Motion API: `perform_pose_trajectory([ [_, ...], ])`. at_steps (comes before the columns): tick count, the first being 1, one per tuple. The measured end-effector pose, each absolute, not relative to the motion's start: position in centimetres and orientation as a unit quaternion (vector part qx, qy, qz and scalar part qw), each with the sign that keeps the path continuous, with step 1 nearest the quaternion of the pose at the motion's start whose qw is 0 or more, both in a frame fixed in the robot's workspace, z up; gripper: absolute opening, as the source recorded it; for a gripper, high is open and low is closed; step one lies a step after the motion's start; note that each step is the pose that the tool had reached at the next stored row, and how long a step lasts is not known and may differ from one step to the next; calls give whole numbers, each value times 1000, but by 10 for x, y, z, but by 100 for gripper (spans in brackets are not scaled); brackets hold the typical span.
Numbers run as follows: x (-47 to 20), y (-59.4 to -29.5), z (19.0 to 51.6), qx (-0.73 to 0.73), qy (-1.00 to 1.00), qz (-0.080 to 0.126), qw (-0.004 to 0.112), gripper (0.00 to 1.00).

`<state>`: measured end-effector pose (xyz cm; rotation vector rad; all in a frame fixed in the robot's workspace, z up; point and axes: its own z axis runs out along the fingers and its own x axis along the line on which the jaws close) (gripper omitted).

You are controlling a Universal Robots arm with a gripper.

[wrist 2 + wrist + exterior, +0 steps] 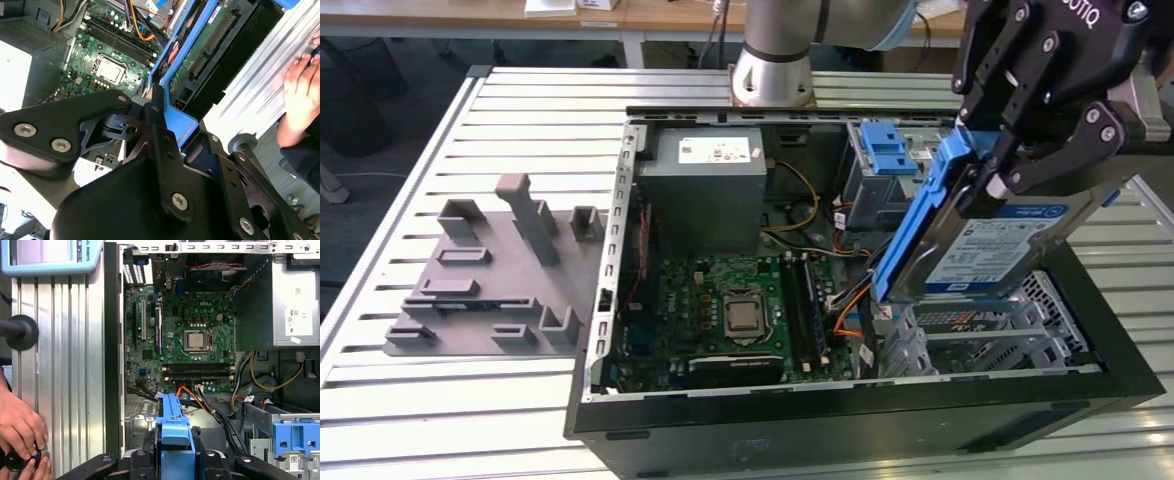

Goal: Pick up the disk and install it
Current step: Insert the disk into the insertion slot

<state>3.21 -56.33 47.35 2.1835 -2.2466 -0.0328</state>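
I see the gripper closed on the disk, with the fingers pinching its blue carrier near the upper end. In the exterior view the disk is off the table. It stands on edge and tilted, label facing the exterior camera, over the drive cage at the right side of the open case. Its lower end dips to the cage top, and I cannot tell if they touch. The disk is not seated in the cage.

In the second wrist view the disk's green board underside faces the camera, with a black finger against the blue frame. The first wrist view looks down the carrier edge toward the motherboard and the power supply.

Another blue carrier sits in the bay at the case's far end. A grey fixture lies on the table, at the exterior view's left of the case. A person's hand rests on the table beside the case, on a small black object.
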Motion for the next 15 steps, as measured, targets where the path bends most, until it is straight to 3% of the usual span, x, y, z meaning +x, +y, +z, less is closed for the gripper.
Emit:
perform_pose_trajectory([
  [15,40,-566,468,711,-703,-9,3,36],
])
